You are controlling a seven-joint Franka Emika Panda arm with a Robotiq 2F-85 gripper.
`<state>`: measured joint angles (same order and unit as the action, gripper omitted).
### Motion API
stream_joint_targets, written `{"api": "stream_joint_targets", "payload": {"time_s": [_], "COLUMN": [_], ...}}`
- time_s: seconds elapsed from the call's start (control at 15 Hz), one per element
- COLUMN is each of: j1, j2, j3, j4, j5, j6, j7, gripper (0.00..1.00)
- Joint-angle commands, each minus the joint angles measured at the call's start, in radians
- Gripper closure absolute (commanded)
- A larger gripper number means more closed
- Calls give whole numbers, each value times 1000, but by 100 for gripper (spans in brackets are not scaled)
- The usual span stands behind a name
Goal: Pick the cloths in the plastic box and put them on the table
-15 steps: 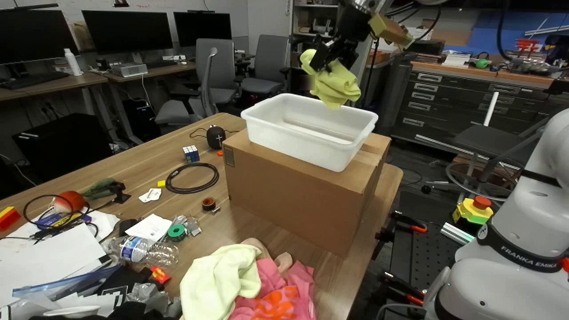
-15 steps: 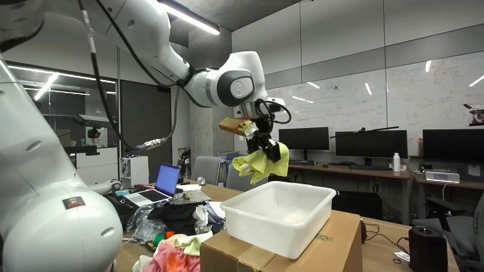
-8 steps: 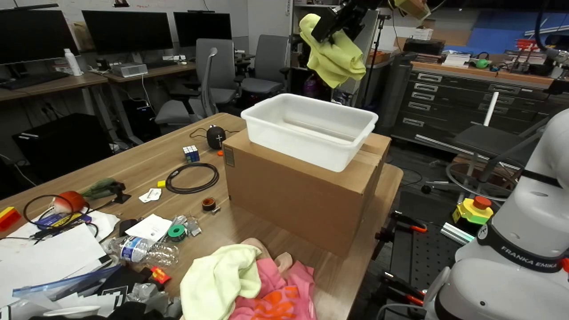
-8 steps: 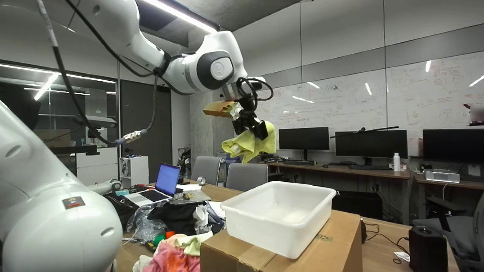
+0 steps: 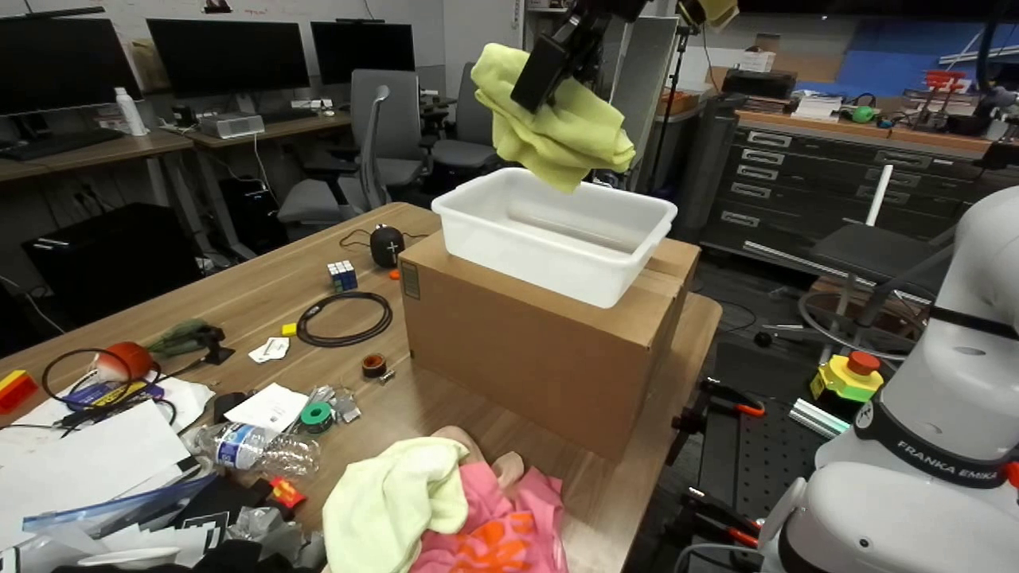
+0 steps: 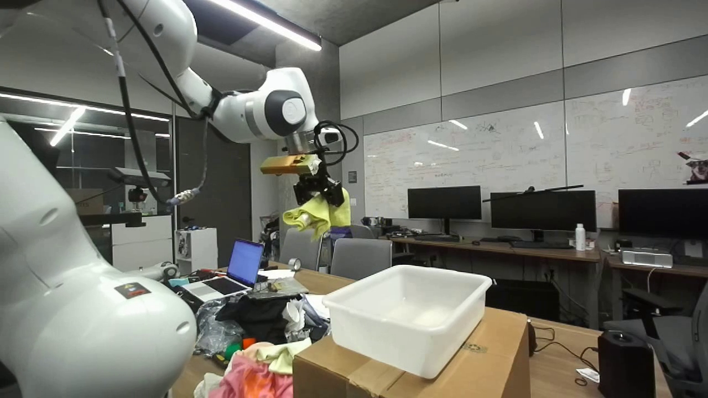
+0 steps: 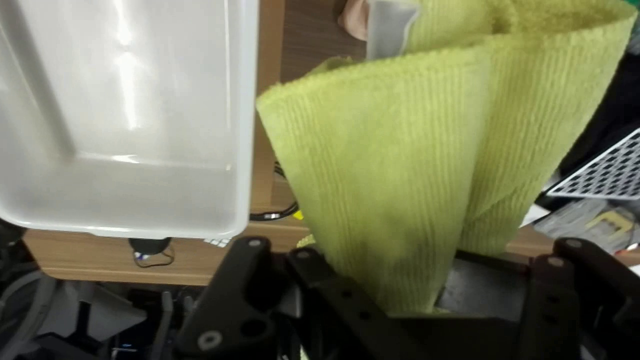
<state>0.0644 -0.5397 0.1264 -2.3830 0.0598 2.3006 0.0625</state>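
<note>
My gripper [image 5: 549, 79] is shut on a yellow-green cloth [image 5: 577, 131], held high in the air. In an exterior view the gripper [image 6: 319, 192] and hanging cloth [image 6: 318, 218] are up and left of the white plastic box [image 6: 398, 337]. In the wrist view the cloth [image 7: 380, 165] hangs between the dark jaws [image 7: 400, 285], beside the box [image 7: 245, 125], and hides much below. The box [image 5: 525, 255] shows no cloth in its visible inside. A pale yellow cloth [image 5: 394, 505] and a pink cloth [image 5: 509, 517] with orange print lie on the wooden table [image 5: 434, 410].
The plastic box stands on a large cardboard box [image 5: 517, 350]. A water bottle [image 5: 255, 450], papers, a cable coil [image 5: 346, 318] and a Rubik's cube [image 5: 342, 275] lie on the table. A laptop [image 6: 232, 276] and a black pile [image 6: 260, 318] show in an exterior view.
The gripper with the cloth rose from above the plastic box, then moved left in both exterior views. The cloth stays held. The box and the cloths on the table have not moved.
</note>
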Motion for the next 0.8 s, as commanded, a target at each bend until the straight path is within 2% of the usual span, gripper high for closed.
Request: {"api": "stream_joint_targets", "payload": {"time_s": [0.0,0.33,0.73], "j1": [84,162,186], "j2": [117,239,354], "j3": [24,69,113], "j4": [134,256,379], "j5": [-6,-20,-52], "j6": [-83,-177,-239], "j7": [-81,-197,-243], "gripper": [94,94,92]}}
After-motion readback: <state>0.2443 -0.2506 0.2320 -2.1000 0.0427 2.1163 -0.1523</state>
